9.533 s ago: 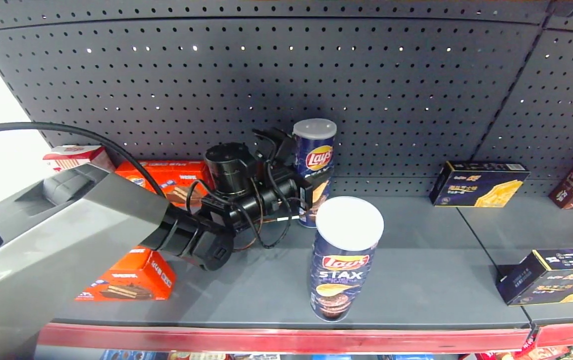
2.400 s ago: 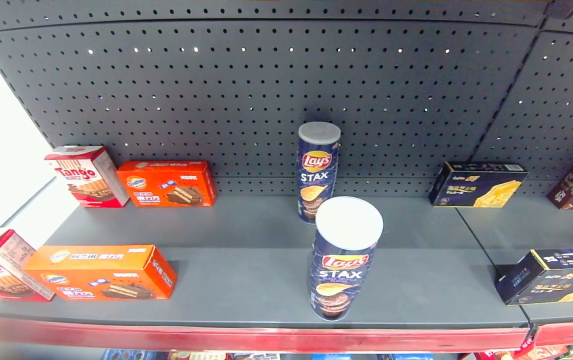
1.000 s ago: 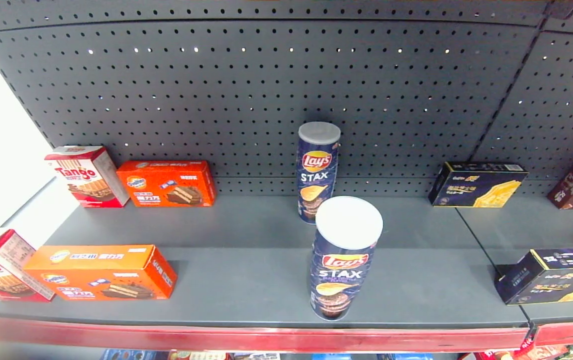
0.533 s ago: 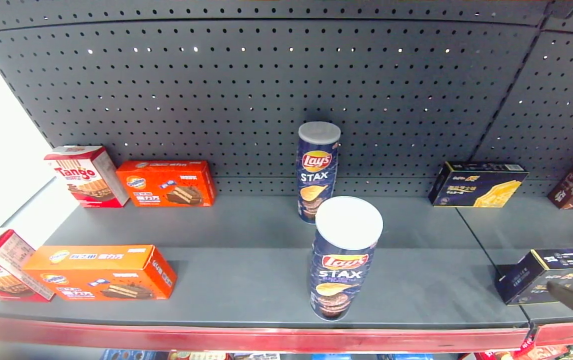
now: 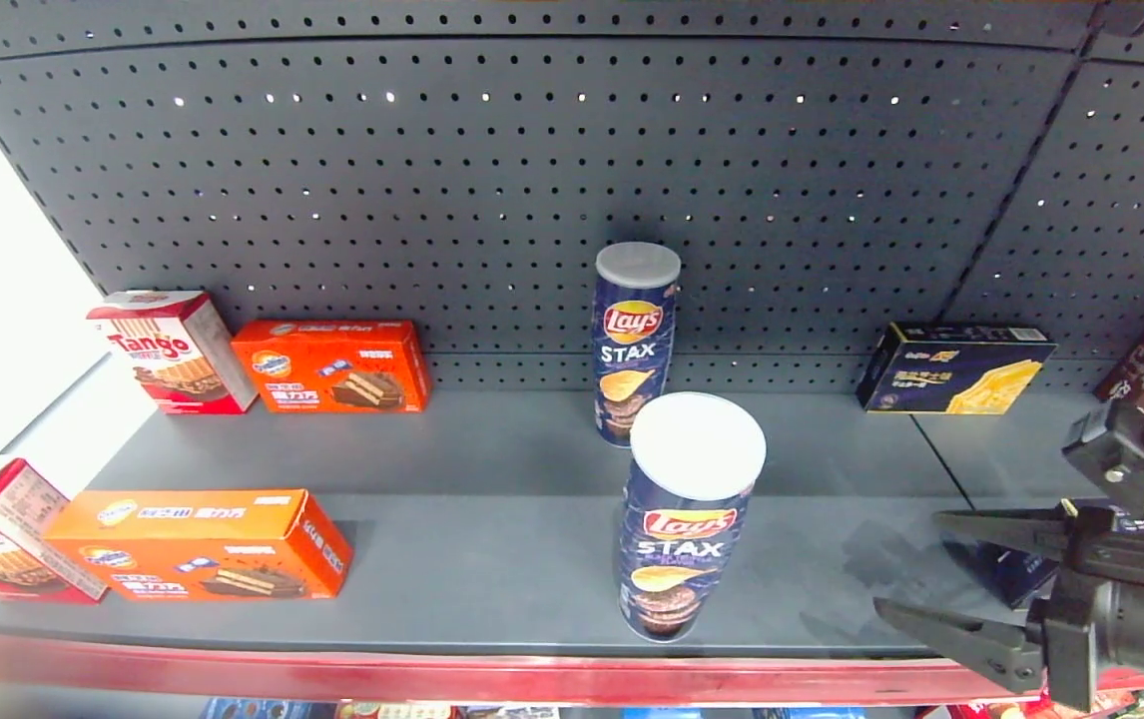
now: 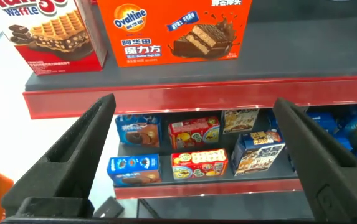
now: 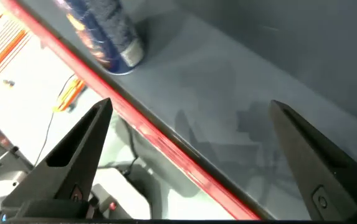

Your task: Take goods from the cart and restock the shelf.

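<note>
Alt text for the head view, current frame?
Open, empty right gripper at the front right edge of the shelf. Front chip can and rear chip can stand upright mid-shelf; an orange box lies front left.

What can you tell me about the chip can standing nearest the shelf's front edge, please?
The front can is a tall dark-blue tube, apparently cardboard, with a whitish plastic lid closed on top and printed chip pictures on its side. It stands upright on the grey shelf, near the red front edge. Only the shelf touches it. A matching can stands behind it, and the open right gripper is off to its right, apart.
</note>
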